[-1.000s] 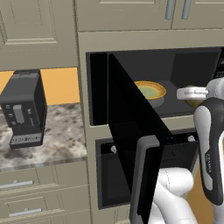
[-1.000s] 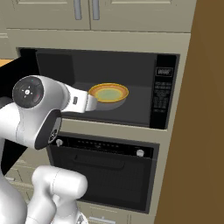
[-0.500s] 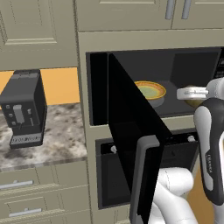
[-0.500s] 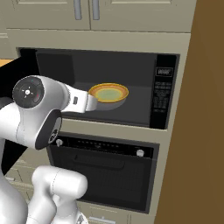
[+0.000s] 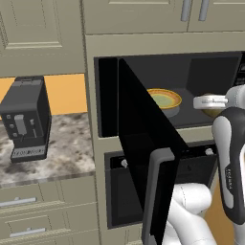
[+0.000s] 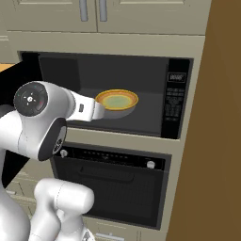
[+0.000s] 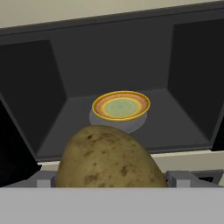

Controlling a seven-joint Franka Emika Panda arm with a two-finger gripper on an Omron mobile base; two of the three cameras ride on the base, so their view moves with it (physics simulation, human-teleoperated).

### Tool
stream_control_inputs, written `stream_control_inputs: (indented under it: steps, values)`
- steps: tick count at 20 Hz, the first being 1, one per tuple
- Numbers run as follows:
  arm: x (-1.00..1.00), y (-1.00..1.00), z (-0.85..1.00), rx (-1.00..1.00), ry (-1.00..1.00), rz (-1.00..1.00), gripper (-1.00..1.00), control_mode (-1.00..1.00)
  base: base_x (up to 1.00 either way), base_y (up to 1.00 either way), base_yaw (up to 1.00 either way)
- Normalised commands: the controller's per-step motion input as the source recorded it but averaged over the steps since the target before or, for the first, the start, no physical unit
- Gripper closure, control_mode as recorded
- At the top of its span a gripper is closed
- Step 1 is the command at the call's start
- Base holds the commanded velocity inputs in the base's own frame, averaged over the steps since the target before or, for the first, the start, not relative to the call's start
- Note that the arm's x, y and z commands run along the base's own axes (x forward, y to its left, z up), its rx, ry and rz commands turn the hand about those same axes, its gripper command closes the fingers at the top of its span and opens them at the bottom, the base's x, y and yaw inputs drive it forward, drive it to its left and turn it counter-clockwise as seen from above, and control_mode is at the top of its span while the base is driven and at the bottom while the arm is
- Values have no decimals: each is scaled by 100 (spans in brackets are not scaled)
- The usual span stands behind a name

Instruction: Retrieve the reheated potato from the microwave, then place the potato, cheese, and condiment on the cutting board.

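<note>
The fingers (image 7: 45, 180) sit either side of the potato (image 7: 109, 157) in the hand view, clenched wide on it, with the lump touching both and held up in front of the open microwave (image 7: 35, 87), whose plate (image 7: 121, 106) is bare. In the left base view I see the potato (image 5: 211, 111) just outside the opening, past the swung door (image 5: 139, 143). Right base view: nothing has shifted in the last second, so I judge retrieval done and the carry to the board next.

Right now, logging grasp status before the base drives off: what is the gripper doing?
Gripper: closed on the potato, held in front of the open microwave.
</note>
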Motion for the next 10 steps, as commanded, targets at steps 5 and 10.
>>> stream_control_inputs:
  steps: [5, 10]
  values:
    - [0, 0, 0, 0, 0, 0, 100, 100, 0, 0, 0]
    - [0, 0, 0, 0, 0, 0, 100, 100, 0, 0, 0]
